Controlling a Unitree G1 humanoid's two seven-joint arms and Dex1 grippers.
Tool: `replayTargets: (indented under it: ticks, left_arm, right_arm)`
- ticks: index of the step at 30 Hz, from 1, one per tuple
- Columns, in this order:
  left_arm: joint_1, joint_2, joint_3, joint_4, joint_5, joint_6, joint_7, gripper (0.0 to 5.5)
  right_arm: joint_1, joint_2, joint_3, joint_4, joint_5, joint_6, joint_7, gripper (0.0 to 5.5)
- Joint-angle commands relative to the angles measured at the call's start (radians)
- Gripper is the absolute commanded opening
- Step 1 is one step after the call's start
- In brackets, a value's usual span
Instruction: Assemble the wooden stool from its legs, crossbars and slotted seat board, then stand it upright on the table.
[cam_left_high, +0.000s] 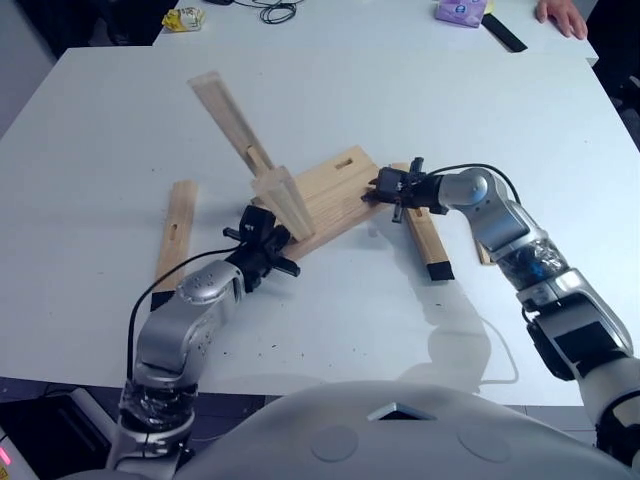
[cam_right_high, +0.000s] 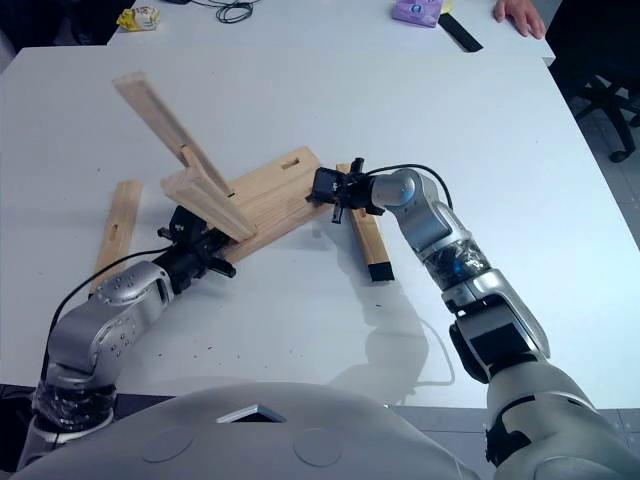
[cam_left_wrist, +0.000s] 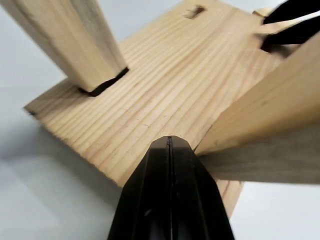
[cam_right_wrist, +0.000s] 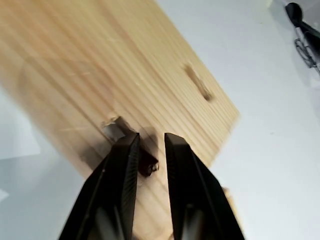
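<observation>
The slotted seat board lies flat mid-table. Two legs stand in its slots, a farther one and a nearer one, both leaning toward the left. My left gripper is shut, and its tip rests against the board's near edge at the foot of the nearer leg. At the board's right edge my right gripper is open by a narrow gap, its fingers just over an empty slot. One loose leg lies at the left, another, black-tipped, under my right wrist.
At the back of the table lie a purple packet, a yellow object and a black strip. A person's hand rests there. Bare white table stretches in front and to the far right.
</observation>
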Motion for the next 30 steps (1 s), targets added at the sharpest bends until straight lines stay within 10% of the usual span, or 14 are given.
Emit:
replayTargets:
  ticks: [1, 18, 25, 30]
  left_arm:
    - [0.013, 0.187, -0.035, 0.228, 0.104, -0.046, -0.133, 0.0]
    - [-0.43, 0.177, 0.037, 0.931, 0.193, -0.536, -0.321, 0.0]
    - [-0.085, 0.111, 0.388, 0.189, 0.001, -0.127, -0.08, 0.0]
    - [0.148, 0.012, 0.3, -0.19, -0.074, 0.123, 0.011, 0.0]
  right_arm:
    - [0.115, -0.048, 0.022, -0.116, -0.001, 0.115, 0.071, 0.96]
    - [0.143, 0.032, -0.154, -0.641, 0.196, 0.629, 0.012, 0.96]
    - [-0.059, 0.034, -0.233, -0.395, 0.196, 0.515, -0.046, 0.96]
    - [-0.045, 0.053, -0.055, 0.03, 0.036, 0.192, -0.092, 0.96]
